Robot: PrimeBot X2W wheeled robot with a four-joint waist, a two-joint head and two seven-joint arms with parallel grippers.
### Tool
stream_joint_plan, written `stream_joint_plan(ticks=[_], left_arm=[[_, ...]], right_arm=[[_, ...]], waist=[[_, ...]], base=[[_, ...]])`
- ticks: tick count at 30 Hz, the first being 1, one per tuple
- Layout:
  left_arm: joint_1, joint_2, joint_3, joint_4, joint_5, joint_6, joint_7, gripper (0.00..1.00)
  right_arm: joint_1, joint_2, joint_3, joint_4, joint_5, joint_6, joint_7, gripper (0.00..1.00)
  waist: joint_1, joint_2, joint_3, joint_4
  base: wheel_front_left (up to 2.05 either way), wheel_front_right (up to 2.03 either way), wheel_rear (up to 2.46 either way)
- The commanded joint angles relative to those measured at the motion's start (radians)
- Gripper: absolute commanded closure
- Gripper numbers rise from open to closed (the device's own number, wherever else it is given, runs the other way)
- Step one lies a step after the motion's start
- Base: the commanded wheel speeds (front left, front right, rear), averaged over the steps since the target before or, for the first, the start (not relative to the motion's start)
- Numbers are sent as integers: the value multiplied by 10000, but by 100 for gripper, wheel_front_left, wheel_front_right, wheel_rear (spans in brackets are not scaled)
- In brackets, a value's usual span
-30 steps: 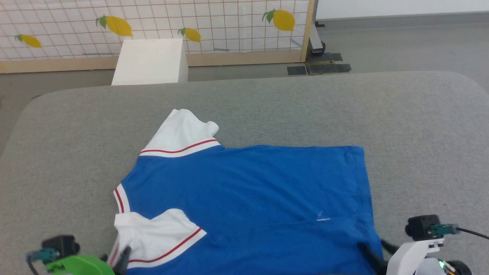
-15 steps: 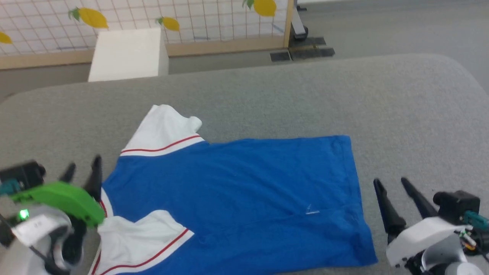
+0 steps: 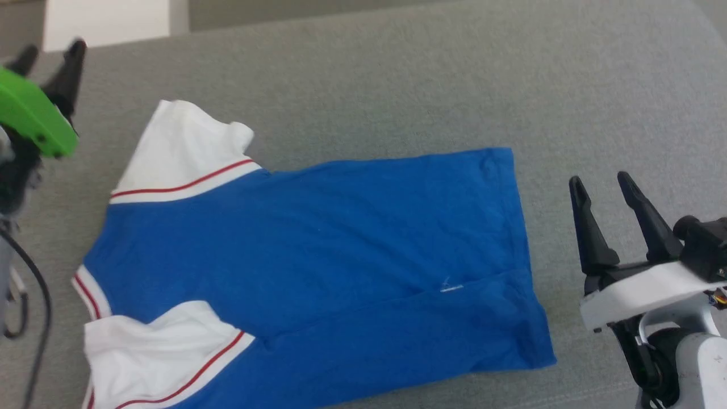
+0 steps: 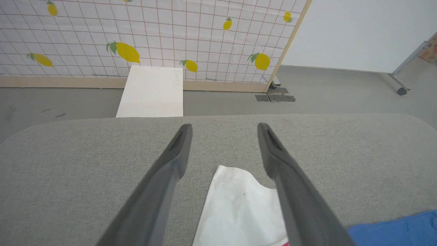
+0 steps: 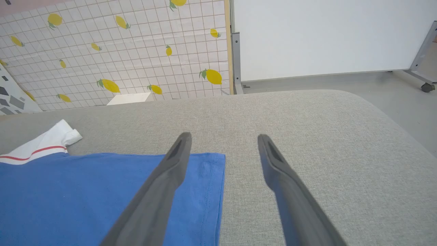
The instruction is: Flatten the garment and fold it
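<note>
On the grey padded surface [image 3: 397, 74] the shirt [image 3: 318, 238] is lying spread out, its white sleeves at the left end. The left gripper [image 3: 51, 51] is hovering off the shirt's far left corner, fingers apart and holding nothing. The right gripper [image 3: 600, 180] is hanging just beside the shirt's right edge, fingers likewise spread and empty.

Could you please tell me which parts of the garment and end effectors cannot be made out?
- Head view: the garment's near sleeve runs off the bottom edge.
- Head view: the left end effector is cut by the left edge, its base behind a green cover.
- Right wrist view: a finger of the right end effector covers part of the garment.
- The garment's underside is hidden against the grey surface.
</note>
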Motion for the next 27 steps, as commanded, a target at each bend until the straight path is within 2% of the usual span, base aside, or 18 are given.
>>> stream_joint_plan(ticks=[1,6,14,19,26,27], left_arm=[[-488,170,-128,167,-140,-159,405,0],[-1902,565,-620,802,-208,-545,2059,0],[-2778,815,-1361,1672,-296,-775,4091,0],[-2677,1001,-1759,2222,-166,-655,4985,0],[-2108,1367,-2587,2726,218,-131,6856,0],[-2046,1330,-2605,2743,131,-69,7071,47]], right_arm=[[-209,71,38,-81,-85,-13,-50,0],[-498,184,198,-27,-3,-13,-189,0],[-726,267,500,256,153,-13,-375,0],[-879,282,687,384,244,-13,-475,0],[-940,288,838,534,436,-13,-548,0],[-946,288,843,543,452,-13,-552,0]], waist=[[-2,120,1027,-716],[-2,120,1619,-1115],[-2,120,2261,-1582],[-2,120,2502,-1820],[-2,120,2637,-2038],[-2,120,2647,-2048]], base=[[0,0,0],[0,0,0],[0,0,0],[0,0,0],[0,0,0],[0,0,0]])
